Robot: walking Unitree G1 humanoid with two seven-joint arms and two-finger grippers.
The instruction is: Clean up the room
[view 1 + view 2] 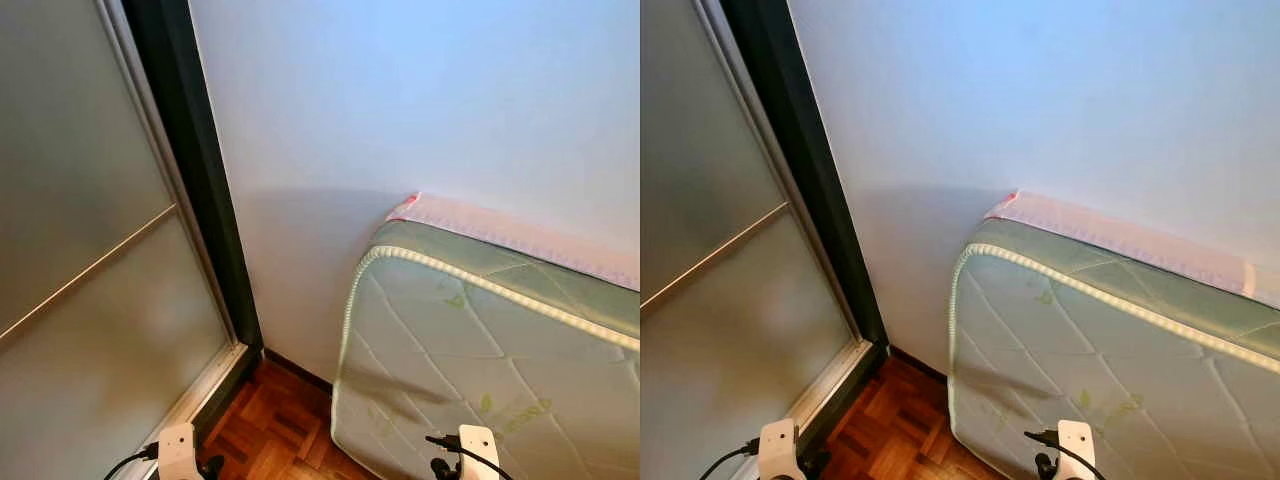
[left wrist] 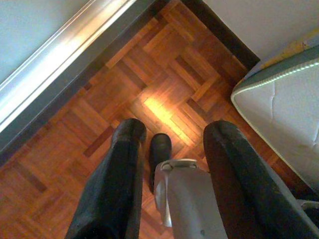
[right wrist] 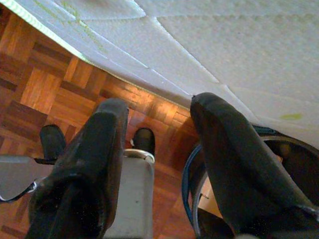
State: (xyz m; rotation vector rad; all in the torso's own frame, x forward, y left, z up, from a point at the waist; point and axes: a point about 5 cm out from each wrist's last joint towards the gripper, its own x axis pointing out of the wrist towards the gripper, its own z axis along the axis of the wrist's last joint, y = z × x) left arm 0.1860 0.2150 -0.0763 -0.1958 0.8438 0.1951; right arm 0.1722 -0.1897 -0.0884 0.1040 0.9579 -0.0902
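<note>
A pale green quilted mattress (image 1: 480, 340) stands on its edge against the white wall, with a pink layer (image 1: 520, 235) behind its top. Both arms hang low; their white wrist parts show at the bottom, left (image 1: 176, 450) and right (image 1: 478, 446). My left gripper (image 2: 174, 129) is open over bare parquet (image 2: 164, 74), nothing between its fingers. My right gripper (image 3: 160, 104) is open too, pointing down at the floor strip beside the mattress's lower edge (image 3: 149, 74). A round container with a blue rim (image 3: 187, 185) lies close under the right fingers, partly hidden.
A frosted glass sliding door (image 1: 90, 300) in a dark frame (image 1: 205, 190) fills the left side, its metal track (image 2: 60, 55) along the floor. A dark skirting board (image 2: 224, 35) runs under the wall. My own silver leg and black foot (image 2: 160, 149) stand on the parquet.
</note>
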